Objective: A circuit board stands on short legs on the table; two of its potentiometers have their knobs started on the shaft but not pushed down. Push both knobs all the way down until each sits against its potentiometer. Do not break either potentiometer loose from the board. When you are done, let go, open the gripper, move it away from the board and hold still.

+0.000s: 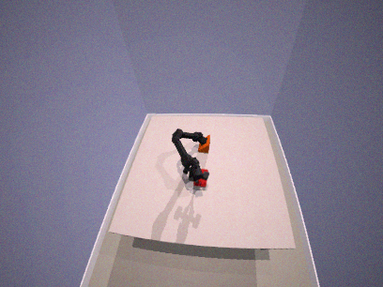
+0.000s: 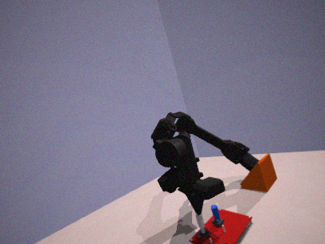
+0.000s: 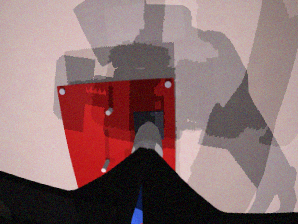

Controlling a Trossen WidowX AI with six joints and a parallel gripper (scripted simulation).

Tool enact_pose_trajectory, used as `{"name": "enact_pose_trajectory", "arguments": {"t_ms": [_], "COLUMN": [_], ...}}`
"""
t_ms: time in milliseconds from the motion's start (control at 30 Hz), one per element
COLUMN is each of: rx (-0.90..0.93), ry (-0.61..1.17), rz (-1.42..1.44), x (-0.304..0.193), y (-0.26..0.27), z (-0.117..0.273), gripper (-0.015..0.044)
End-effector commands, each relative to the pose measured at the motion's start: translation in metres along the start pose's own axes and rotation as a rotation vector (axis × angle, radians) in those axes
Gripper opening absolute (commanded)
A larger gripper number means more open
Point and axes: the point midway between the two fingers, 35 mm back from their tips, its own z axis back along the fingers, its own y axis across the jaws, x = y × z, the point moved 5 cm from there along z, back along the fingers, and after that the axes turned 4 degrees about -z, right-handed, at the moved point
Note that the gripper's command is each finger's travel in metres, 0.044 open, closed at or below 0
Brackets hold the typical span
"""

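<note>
The red circuit board (image 1: 200, 184) (image 2: 238, 222) (image 3: 86, 165) stands on the table. A grey knob (image 2: 200, 222) (image 3: 148, 133) stands upright over a dark potentiometer (image 2: 204, 233) (image 3: 140, 118) near one edge of the board. A blue knob (image 2: 215, 212) (image 3: 136, 216) stands over the other potentiometer (image 2: 218, 222); in the wrist view it is mostly hidden by the fingers. My gripper (image 2: 199, 213) (image 3: 145, 155) is shut and empty, pointing down, its tips at the top of the grey knob. Whether they touch it, and how far down either knob sits, I cannot tell.
Two thin light pins (image 3: 108, 112) (image 3: 104, 167) stand up from the board beside the potentiometers. An orange wedge-shaped block (image 1: 205, 145) (image 2: 260, 175) stands at the arm's base. The arm's shadows fall across the board and table.
</note>
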Motion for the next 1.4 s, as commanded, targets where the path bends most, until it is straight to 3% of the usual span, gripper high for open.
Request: {"name": "enact_pose_trajectory", "arguments": {"t_ms": [0, 1367], "rx": [-0.009, -0.009], "ry": [0.012, 0.012], "rz": [-0.014, -0.014], "x": [0.0031, 0.0031], "y": [-0.0021, -0.0022], "z": [-0.0135, -0.0197], "gripper": [0.0, 0.0]}}
